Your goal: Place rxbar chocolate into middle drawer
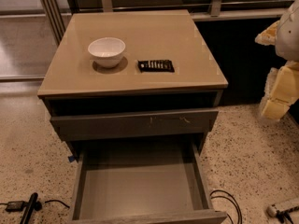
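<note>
**Operator:** Where does everything sit right now?

**Spotter:** Your rxbar chocolate (156, 66) lies flat on the table (154, 29), nearer the front edge than the back and a little right of the middle. Its long side runs along the front edge. The white bowl (106, 52) stands just beside it on the left, not touching. The middle drawer (135, 185) is pulled out below the scratched drawer front (135, 123), and nothing shows on its floor.

**Operator:** And the gripper?

**Spotter:** Your gripper (279, 94) hangs off the right edge of the table, well apart from the bar and carrying nothing that I can see. It is fully open.

**Operator:** How will the bar behave?

**Spotter:** Expect it to be light. The bar itself should be fairly stiff, but the wrapper looks slick. It sits very low, so you have little height to catch and it may skate across the glossy top if you nudge it. I would come straight down and pinch across the short width at mid-length, so neither end droops. Approach from the right-hand side, which keeps you away from the bowl.

**Operator:** Any worry about the drop?

**Spotter:** Not much, I think. It should not break, and the drawer is wide. Clear the front edge before you lower.
</note>
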`<act>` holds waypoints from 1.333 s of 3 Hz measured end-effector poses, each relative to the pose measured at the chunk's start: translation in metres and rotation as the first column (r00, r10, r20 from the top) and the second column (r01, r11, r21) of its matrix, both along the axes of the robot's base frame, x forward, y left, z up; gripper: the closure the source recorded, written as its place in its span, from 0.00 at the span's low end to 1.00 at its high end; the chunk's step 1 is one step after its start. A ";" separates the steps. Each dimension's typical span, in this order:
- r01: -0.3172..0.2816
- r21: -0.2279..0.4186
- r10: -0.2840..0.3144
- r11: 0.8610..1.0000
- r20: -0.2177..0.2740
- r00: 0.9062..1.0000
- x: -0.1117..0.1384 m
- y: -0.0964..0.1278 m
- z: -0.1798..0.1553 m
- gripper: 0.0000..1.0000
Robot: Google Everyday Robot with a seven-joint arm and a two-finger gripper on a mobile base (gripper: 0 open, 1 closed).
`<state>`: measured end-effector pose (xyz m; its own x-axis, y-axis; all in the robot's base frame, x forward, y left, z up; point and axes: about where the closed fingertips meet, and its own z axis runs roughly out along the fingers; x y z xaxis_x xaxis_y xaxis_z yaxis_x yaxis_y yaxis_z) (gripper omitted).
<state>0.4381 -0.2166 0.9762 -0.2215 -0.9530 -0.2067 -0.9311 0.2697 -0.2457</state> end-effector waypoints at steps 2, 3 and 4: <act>-0.008 -0.003 0.008 1.000 0.014 1.000 0.022 0.009 0.001 0.00; 0.017 0.042 -0.019 0.999 0.061 0.998 0.039 0.016 0.004 0.00; 0.055 0.144 -0.071 0.988 0.108 0.992 0.054 0.024 0.005 0.00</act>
<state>0.4918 -0.1929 0.9814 -0.2475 -0.8975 -0.3649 -0.8797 0.3660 -0.3036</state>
